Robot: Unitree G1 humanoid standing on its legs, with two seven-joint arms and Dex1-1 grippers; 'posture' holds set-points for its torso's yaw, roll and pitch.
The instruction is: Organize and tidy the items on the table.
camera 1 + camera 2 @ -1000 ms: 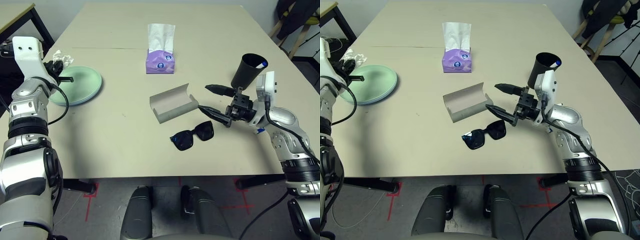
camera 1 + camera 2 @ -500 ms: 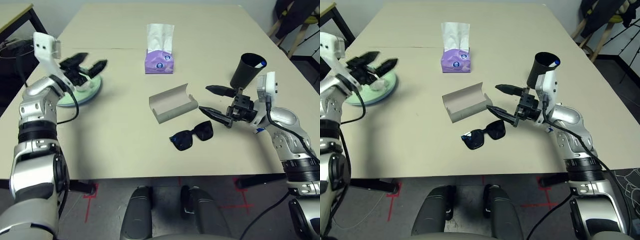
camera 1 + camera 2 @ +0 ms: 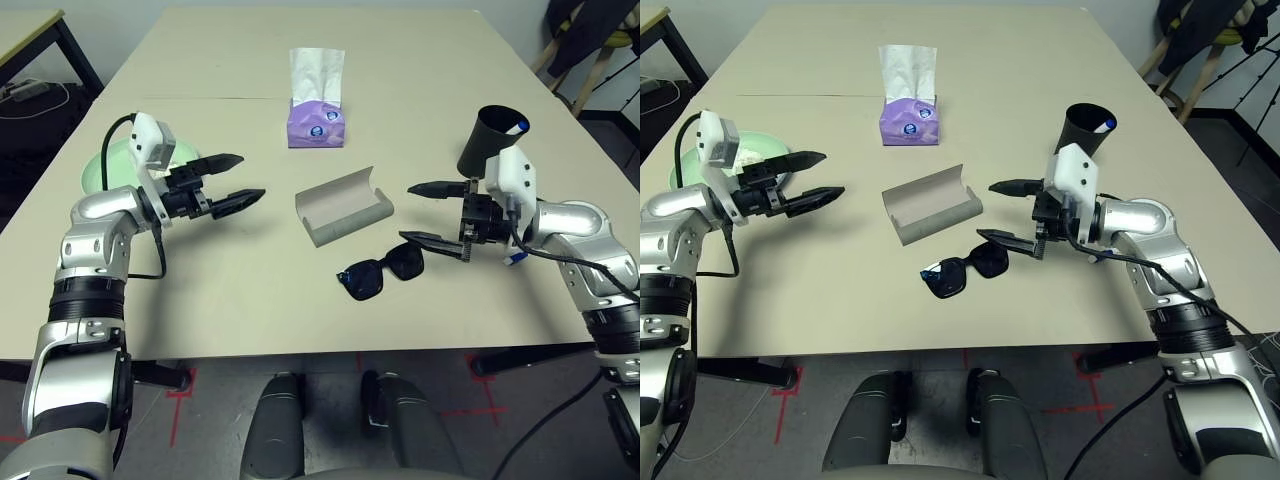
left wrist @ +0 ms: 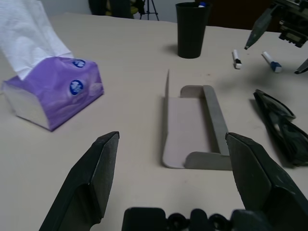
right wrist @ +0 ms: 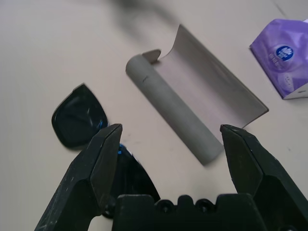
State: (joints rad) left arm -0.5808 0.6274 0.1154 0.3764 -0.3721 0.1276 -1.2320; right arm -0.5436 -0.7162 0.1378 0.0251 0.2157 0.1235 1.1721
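Note:
A grey glasses case (image 3: pixel 343 205) lies open at the middle of the table (image 3: pixel 250 290). Black sunglasses (image 3: pixel 383 272) lie just in front of it. My right gripper (image 3: pixel 407 212) is open, hovering right of the case and above the sunglasses, holding nothing. Behind it stands a black cup (image 3: pixel 490 142) with a blue-capped pen in it. Two more pens (image 4: pixel 237 57) lie loose on the table near it. My left gripper (image 3: pixel 250 176) is open and empty, left of the case and pointing at it. A pale green plate (image 3: pixel 105 165) lies behind my left forearm, partly hidden.
A purple tissue box (image 3: pixel 317 122) stands behind the case, with a white tissue sticking up. A dark-framed side desk (image 3: pixel 40 40) is off the far left corner, and a chair (image 3: pixel 590 40) off the far right. A thin seam (image 3: pixel 200 97) crosses the tabletop.
My left gripper has swung from the green plate toward the table's middle and opened wide. The right gripper has turned at the wrist and stays open by the sunglasses.

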